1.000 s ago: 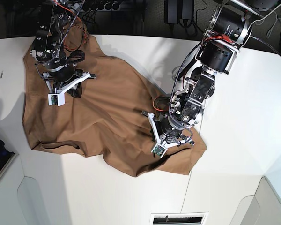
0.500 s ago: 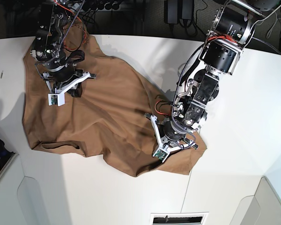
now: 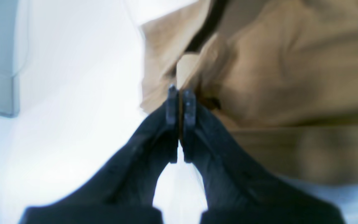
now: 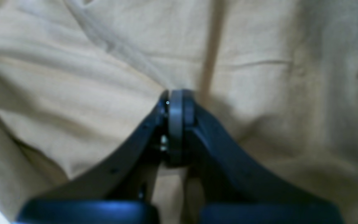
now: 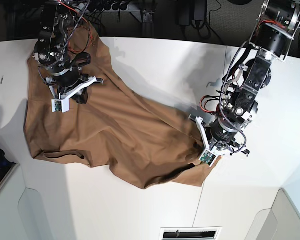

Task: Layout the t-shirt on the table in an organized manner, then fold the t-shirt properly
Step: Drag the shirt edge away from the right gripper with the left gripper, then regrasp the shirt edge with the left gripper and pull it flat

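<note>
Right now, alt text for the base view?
A tan t-shirt lies crumpled across a white table. The right gripper pinches its far-left part, and the left gripper is shut on its near-right corner, pulling the cloth outward.

Soft matt tan-brown cloth is being shown in the t-shirt (image 5: pixel 115 125), creased and wrinkled. A smooth matt white surface is being presented by the table (image 5: pixel 155 60). Dark matt plastic is being seen in the left gripper (image 3: pixel 180 102) and the right gripper (image 4: pixel 176 105).
</note>
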Action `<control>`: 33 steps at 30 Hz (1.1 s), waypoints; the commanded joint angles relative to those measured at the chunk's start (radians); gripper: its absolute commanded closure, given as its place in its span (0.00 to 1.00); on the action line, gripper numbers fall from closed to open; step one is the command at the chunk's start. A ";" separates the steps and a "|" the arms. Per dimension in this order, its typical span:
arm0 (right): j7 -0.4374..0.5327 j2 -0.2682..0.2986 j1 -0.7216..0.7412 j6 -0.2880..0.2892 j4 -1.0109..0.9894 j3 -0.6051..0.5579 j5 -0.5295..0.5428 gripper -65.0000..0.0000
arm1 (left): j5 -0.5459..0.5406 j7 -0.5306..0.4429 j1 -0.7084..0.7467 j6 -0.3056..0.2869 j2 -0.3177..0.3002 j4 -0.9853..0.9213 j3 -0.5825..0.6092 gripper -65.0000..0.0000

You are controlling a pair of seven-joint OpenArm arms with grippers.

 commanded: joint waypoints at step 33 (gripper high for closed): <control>0.000 0.003 0.008 -0.003 0.012 0.003 -0.003 1.00 | -0.140 -0.181 0.092 -0.217 0.117 0.061 -0.218 1.00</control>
